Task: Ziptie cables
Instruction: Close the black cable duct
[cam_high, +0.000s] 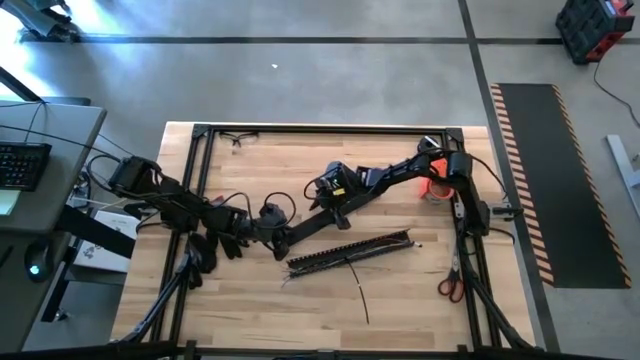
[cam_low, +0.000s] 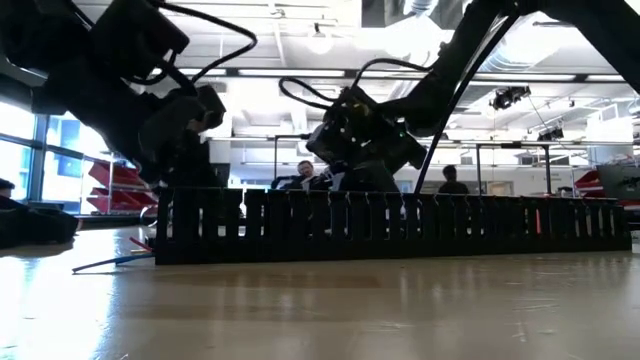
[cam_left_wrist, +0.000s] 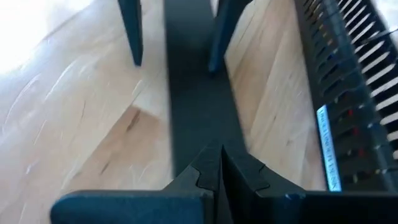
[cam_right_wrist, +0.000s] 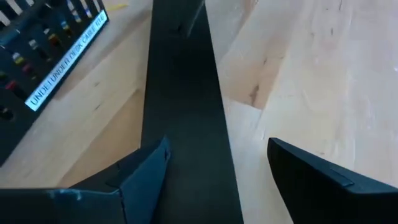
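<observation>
Cables (cam_high: 357, 285) are lying loose inside the slotted channel (cam_high: 350, 250), untied. Right end effector (cam_right_wrist: 214, 168) is hovering wide over the flat black strip (cam_high: 320, 222); left end effector (cam_left_wrist: 219, 171) is pinching that strip's other end. Judging by this, handling the strip is underway, and bundling comes next.
</observation>
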